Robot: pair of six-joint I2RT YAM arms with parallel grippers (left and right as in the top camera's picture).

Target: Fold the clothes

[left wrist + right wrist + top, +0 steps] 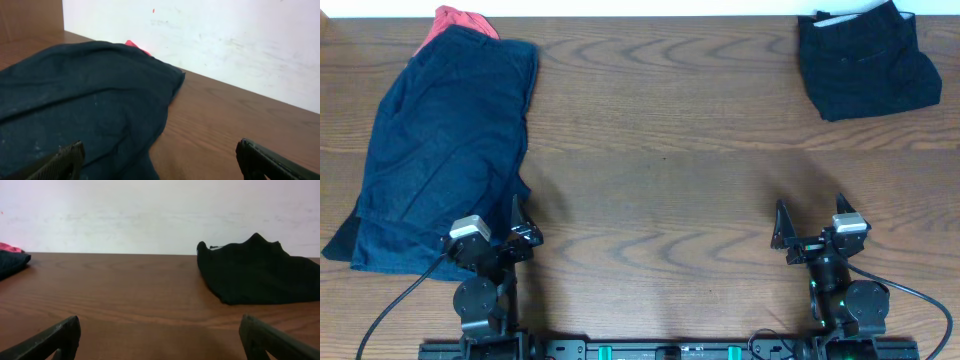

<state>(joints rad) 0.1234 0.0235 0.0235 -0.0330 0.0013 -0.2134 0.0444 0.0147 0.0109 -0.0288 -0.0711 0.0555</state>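
A large navy-blue garment (445, 150) lies spread loosely at the table's left, its lower hem near the front edge. In the left wrist view the same cloth (85, 100) fills the left half. My left gripper (485, 215) hovers open at the cloth's lower right edge; its left finger sits over the fabric and nothing is between the fingers (65, 160). A black garment (865, 60), folded into a compact square, rests at the far right corner and shows ahead in the right wrist view (255, 275). My right gripper (811, 215) is open over bare wood, far from it.
A red cloth (460, 20) peeks out from under the navy garment's far end, also visible as a red edge (134, 46). A white wall borders the table's far side. Bare wooden table (660, 150) stretches between the two garments.
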